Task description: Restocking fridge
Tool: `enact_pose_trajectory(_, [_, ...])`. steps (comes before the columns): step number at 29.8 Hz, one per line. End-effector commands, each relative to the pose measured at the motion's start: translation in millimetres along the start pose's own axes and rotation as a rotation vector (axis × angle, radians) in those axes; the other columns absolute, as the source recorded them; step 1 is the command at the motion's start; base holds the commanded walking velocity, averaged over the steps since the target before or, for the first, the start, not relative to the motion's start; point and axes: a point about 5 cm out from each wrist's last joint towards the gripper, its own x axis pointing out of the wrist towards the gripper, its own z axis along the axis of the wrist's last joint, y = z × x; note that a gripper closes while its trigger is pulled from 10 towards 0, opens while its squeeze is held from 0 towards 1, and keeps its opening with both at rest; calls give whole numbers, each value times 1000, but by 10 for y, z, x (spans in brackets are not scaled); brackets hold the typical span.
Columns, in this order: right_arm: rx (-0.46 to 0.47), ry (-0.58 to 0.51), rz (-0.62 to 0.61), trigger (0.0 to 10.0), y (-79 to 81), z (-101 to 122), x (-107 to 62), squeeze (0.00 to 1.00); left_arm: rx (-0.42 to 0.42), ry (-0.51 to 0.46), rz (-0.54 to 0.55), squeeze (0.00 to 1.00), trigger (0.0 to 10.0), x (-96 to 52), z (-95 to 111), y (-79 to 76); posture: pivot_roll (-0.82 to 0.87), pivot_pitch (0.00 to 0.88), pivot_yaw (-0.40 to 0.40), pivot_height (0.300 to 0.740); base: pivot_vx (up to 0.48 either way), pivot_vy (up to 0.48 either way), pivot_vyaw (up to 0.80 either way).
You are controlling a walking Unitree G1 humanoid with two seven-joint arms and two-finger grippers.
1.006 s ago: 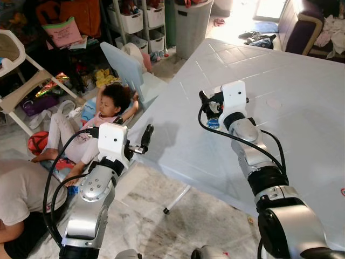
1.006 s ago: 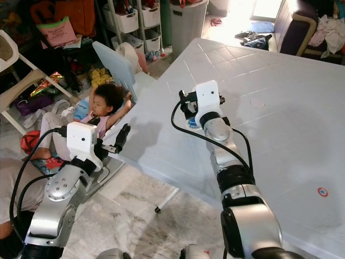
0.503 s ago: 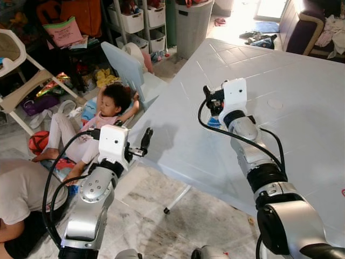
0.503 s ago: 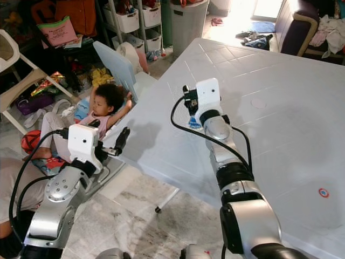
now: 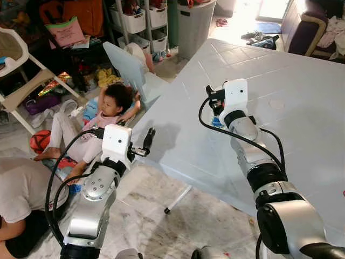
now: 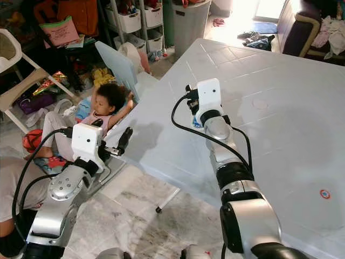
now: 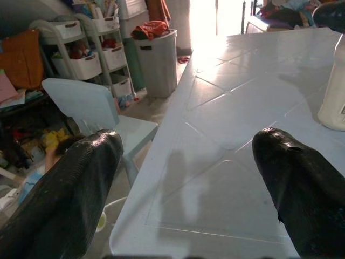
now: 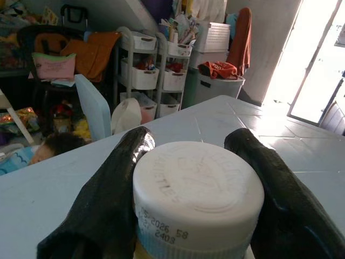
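Bottle (image 8: pixel 197 197) on white table (image 5: pixel 302 135), right pincer (image 8: pixel 188 205) clamped on cap; left pincer (image 7: pixel 188 189) apart at table edge.

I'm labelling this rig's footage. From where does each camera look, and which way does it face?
Eye views: on the head, looking down at the white table, both silver arms showing.
Left wrist view: along the left gripper, jaws apart, over the table's corner.
Right wrist view: along the right gripper, jaws flanking a white-capped bottle.
Shared: the bottle also shows in the left wrist view; the grey bin in all.
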Motion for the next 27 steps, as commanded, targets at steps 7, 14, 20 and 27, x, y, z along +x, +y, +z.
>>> enact_pose_trajectory(7, [59,-61,-24,0,-45,100,-49,0,30,37,90,0,10000,75,-45,67,36,0,15,740,0,0,0])
enact_pose_trajectory(14, [83,-165,-26,4235,-68,268,-189,0,31,-2,107,0,10000,192,12,110,29,0,4,740,-156,0,0])
enact_pose_trajectory(20, [112,-176,0,10000,-8,280,-282,0,32,-36,128,0,10000,321,76,132,26,0,-3,740,-279,0,0])
enact_pose_trajectory(27, [159,-134,-6,10000,46,195,-497,0,29,-72,148,0,10000,344,145,154,22,0,-8,740,-269,0,0])
